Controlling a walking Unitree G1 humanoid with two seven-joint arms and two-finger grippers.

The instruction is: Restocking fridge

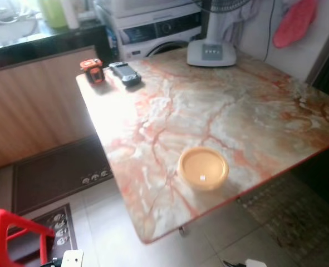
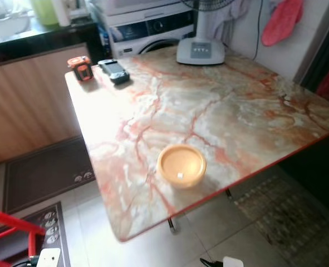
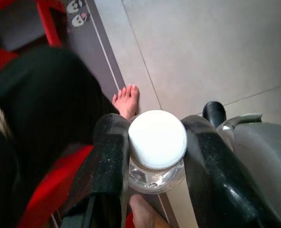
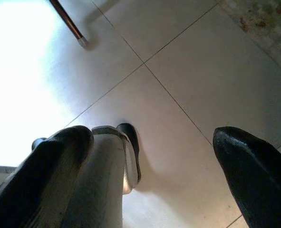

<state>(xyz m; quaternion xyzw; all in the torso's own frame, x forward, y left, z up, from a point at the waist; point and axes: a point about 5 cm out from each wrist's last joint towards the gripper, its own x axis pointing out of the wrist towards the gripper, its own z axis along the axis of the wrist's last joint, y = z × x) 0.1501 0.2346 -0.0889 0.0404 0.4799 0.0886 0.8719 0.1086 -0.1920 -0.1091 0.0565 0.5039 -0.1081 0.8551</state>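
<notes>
Carry step, by my reading: left gripper (image 3: 154,156) hung low over the floor, fingers (image 3: 107,161) clamped on a white-capped bottle (image 3: 157,140); right gripper (image 4: 154,161) idle, fingers wide; tabletop (image 1: 236,111) ahead, bowl (image 1: 202,168) at 6 o'clock; next, find the fridge.

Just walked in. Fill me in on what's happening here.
The robot stands facing a marble-topped table with its arms down. Its left tool is shut on a clear bottle with a white cap, held low over the tiled floor next to a person's bare foot. The right tool hangs open, holding nothing. On the table sit a yellow bowl, a fan base, an orange tape measure and a dark handheld device.
</notes>
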